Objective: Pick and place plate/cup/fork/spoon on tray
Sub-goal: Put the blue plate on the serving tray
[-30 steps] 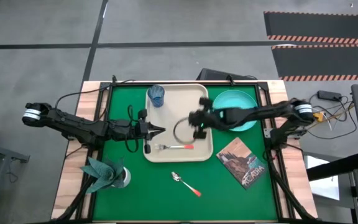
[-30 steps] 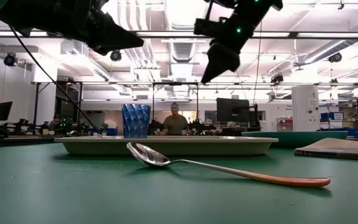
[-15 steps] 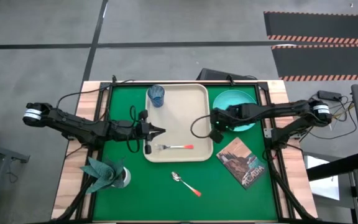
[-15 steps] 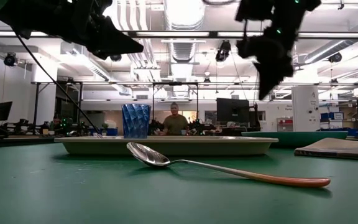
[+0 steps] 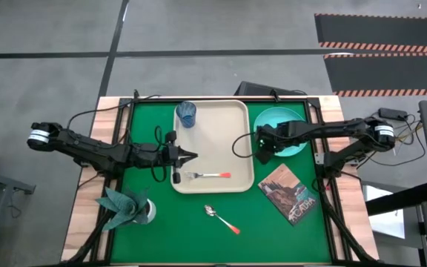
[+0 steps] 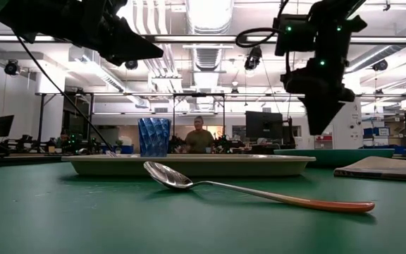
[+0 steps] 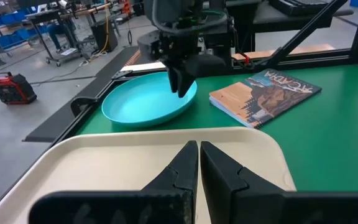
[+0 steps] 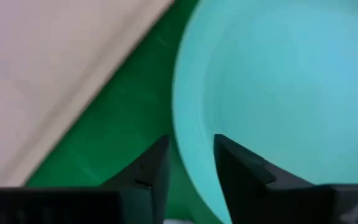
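Note:
The turquoise plate [image 5: 284,130] lies on the green mat to the right of the beige tray [image 5: 221,133]. My right gripper [image 5: 262,152] points down above the plate's left rim [image 8: 180,118]. It is open, one finger on each side of the rim, and in the low view it hangs clear above the plate [image 6: 333,152]. The blue cup [image 5: 187,113] stands in the tray's far left corner, and the fork [image 5: 207,176] lies along its near edge. The spoon [image 5: 221,218] lies on the mat in front of the tray. My left gripper [image 5: 193,156] hovers shut over the tray's left part.
A brown book [image 5: 288,192] lies on the mat near the plate, toward the near right. A pale pot with a teal-leaved plant [image 5: 128,206] stands at the near left. A person [image 6: 199,137] sits in the room beyond the table.
My right gripper has gone from above the right part of the tray toward the table's right edge, to the plate's left rim. It has sunk, rolled about, and tipped from a slant to pointing steeply down.

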